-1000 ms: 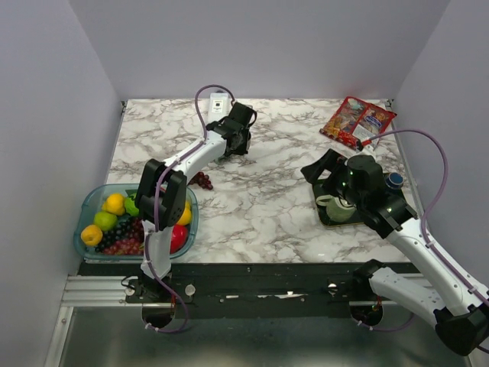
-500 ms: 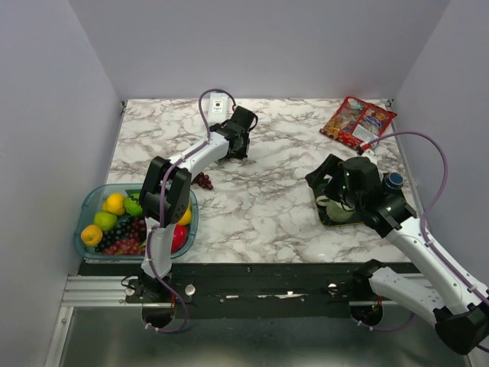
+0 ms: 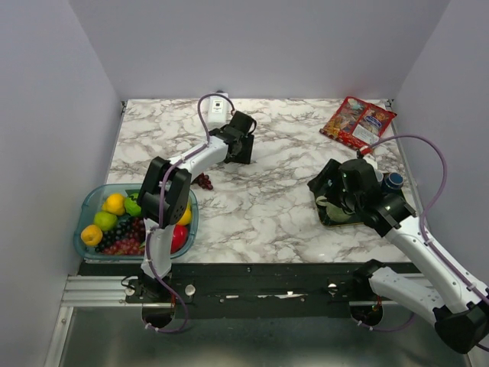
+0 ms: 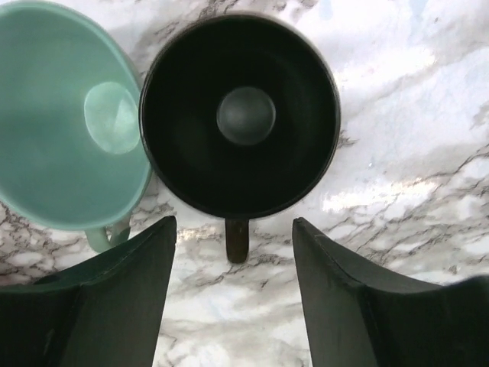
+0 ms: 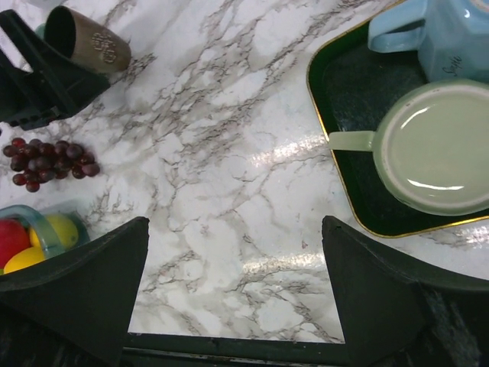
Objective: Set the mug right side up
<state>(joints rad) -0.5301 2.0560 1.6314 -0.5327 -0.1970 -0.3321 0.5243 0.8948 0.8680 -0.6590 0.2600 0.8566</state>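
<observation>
The right pincer, fingers wide apart, hangs beside the pale green mug, base-up on the dark tray (handle facing the pincer); best to centre over it, grip the wall, then roll. Left pincer likewise apart.

Pale green ceramic mug: right side cut off in the right wrist view; from above, half hidden under the right arm.
Light blue ceramic mug: top and right cut off.
Dark green gold-rimmed tray: right part out of frame.
Mint-green glazed cup: left side cropped.
Clear plastic fruit bowl: only a corner shows.
</observation>
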